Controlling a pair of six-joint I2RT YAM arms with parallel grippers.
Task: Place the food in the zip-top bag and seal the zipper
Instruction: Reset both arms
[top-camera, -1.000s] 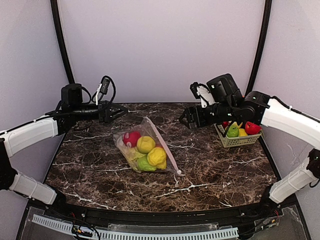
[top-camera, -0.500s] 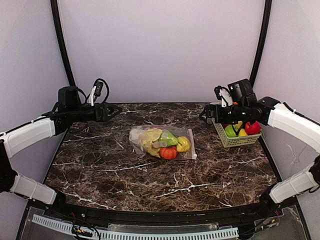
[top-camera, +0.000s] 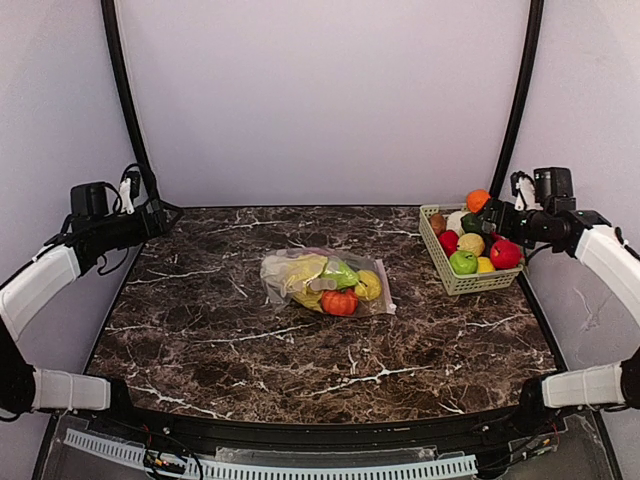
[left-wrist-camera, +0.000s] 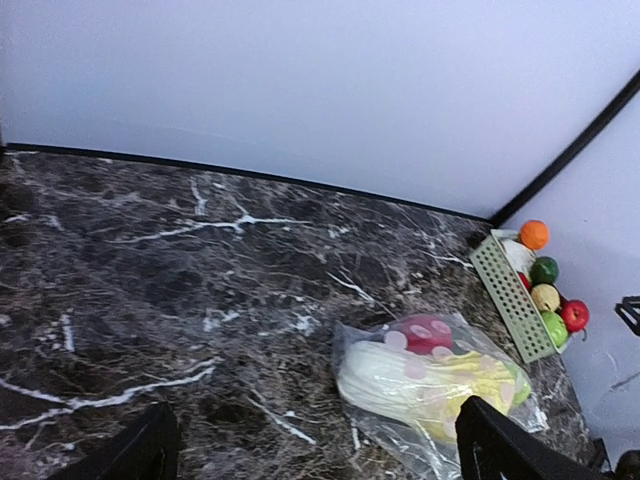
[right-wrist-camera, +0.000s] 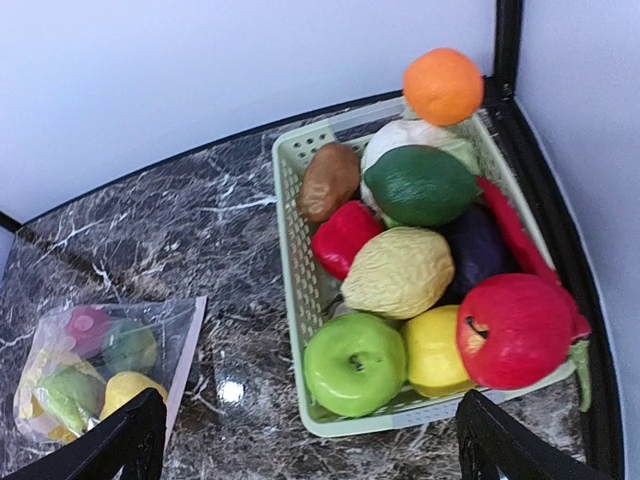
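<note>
The zip-top bag (top-camera: 325, 283) lies flat in the middle of the table with the food inside: a pale cabbage (top-camera: 295, 275), a green pear (top-camera: 340, 272), a tomato (top-camera: 338, 302) and a lemon (top-camera: 368, 286). A red apple (left-wrist-camera: 425, 332) shows through the bag (left-wrist-camera: 440, 385) in the left wrist view. The pink zipper (top-camera: 385, 290) runs along the bag's right edge. My left gripper (top-camera: 153, 214) is open at the far left, well away from the bag. Over by the basket my right gripper (top-camera: 490, 215) hangs open. Neither one holds anything.
A pale green mesh basket (top-camera: 470, 283) stands at the back right, filled with several more fruits and vegetables; its rim (right-wrist-camera: 290, 250) is just below my right gripper (right-wrist-camera: 315, 450). Black frame posts rise at both back corners.
Both grippers let go of the bag and opened wide. The bag dropped flat onto the table. Both arms pulled back to their sides, the right one to above the basket.
</note>
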